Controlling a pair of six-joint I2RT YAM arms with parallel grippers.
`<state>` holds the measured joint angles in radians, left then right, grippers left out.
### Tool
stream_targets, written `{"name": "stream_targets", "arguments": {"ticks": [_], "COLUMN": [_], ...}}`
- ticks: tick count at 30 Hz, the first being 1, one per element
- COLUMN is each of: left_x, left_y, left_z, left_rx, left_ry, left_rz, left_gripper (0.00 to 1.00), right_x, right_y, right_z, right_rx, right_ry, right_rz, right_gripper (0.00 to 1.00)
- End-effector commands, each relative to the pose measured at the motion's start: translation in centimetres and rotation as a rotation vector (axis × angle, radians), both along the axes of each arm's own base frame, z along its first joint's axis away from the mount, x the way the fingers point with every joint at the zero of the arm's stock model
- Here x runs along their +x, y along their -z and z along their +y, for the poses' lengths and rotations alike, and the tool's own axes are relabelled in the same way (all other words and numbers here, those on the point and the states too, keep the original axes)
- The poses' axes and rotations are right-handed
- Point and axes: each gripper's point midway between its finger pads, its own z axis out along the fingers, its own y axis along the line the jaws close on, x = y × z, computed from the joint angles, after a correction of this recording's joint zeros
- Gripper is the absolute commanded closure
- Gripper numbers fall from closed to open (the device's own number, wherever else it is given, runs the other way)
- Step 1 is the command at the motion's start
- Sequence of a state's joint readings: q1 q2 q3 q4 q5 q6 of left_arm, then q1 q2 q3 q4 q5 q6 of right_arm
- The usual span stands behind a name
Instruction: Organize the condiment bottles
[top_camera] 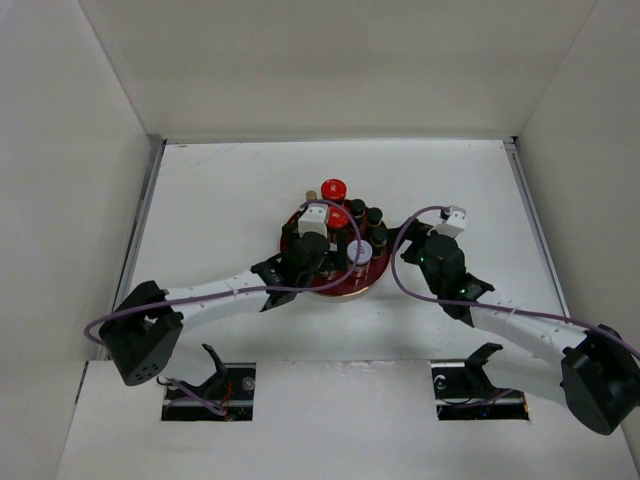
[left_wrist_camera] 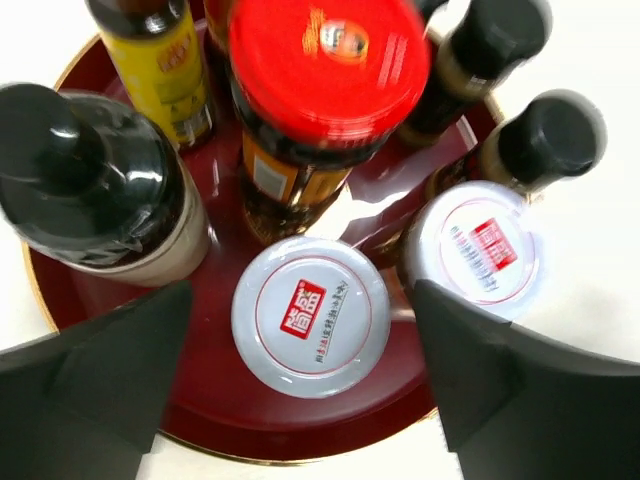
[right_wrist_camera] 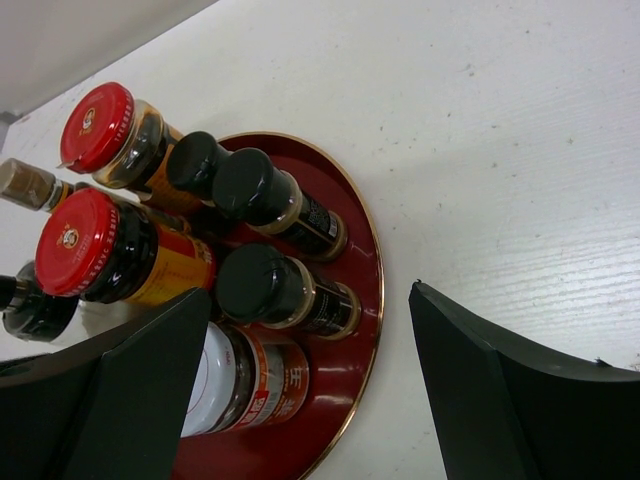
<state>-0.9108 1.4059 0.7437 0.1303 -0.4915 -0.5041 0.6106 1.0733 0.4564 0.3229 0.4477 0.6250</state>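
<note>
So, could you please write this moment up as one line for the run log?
left gripper: jaws open astride white-lidded jar | right gripper: jaws open, empty | red tray: several bottles aboard

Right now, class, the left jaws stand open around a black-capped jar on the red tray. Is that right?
Not quite. The jar between the left jaws has a white lid, not a black cap, as the left wrist view shows. The rest holds.
</note>
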Motion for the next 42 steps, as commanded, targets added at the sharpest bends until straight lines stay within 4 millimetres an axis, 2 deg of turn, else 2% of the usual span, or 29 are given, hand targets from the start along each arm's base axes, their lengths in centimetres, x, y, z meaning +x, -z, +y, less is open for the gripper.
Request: {"name": "stream_targets", "arguments": {"ticks": [1,8,11,13,16,17,18,20,23,26,30,33,38,42], "left_x": [0.8,0.0,0.1,0.3,0.8,1.1,1.4,1.8,2.6,3.5,3.8,4.2,4.8,5.3], "left_y": [-6.5,-11.1,-13.3,-14.3,-14.4,-14.0,-13.6,-12.4,-9.6,-6.3,-1.9,0.1,0.8,0.8], "left_z": [-0.2,1.9,4.1,6.0,9.5,10.9,12.3,15.1,18.7,20.8,21.9,22.3,22.3,21.3], "left_rx": [-0.136,-0.178,-0.26,-0.314,-0.396,-0.418,-0.435,-0.469,-0.48,-0.46,-0.449,-0.415,-0.411,-0.405], "left_ry": [-0.029,-0.051,-0.108,-0.15,-0.245,-0.292,-0.338,-0.433,-0.573,-0.649,-0.713,-0.735,-0.74,-0.702], "left_rz": [-0.153,-0.267,-0.31,-0.339,-0.361,-0.359,-0.356,-0.324,-0.229,-0.121,-0.021,0.022,0.014,0.005], "left_gripper": [0.0,0.0,0.0,0.0,0.0,0.0,0.0,0.0,0.0,0.0,0.0,0.0,0.0,0.0], "right_x": [0.4,0.2,0.2,0.1,0.3,0.4,0.5,0.7,0.9,1.2,1.3,1.5,1.8,2.0], "right_y": [-3.0,-3.5,-3.4,-3.4,-3.1,-2.8,-2.4,-1.7,-0.7,0.1,0.3,0.4,0.8,1.0], "right_z": [0.5,-1.2,-1.9,-1.9,-2.6,-2.9,-3.3,-3.7,-4.7,-5.2,-5.2,-5.6,-5.5,-5.2], "right_rx": [0.053,0.069,0.072,0.077,0.072,0.072,0.071,0.071,0.06,0.061,0.071,0.074,0.066,0.057], "right_ry": [0.001,0.068,0.107,0.109,0.131,0.15,0.169,0.196,0.25,0.279,0.281,0.29,0.287,0.275], "right_rz": [-0.088,-0.116,-0.125,-0.125,-0.117,-0.109,-0.094,-0.059,-0.015,0.012,0.015,0.005,0.008,0.008], "right_gripper": [0.12,0.11,0.15,0.26,0.63,0.74,0.81,0.9,0.94,0.94,0.88,0.8,0.69,0.67]}}
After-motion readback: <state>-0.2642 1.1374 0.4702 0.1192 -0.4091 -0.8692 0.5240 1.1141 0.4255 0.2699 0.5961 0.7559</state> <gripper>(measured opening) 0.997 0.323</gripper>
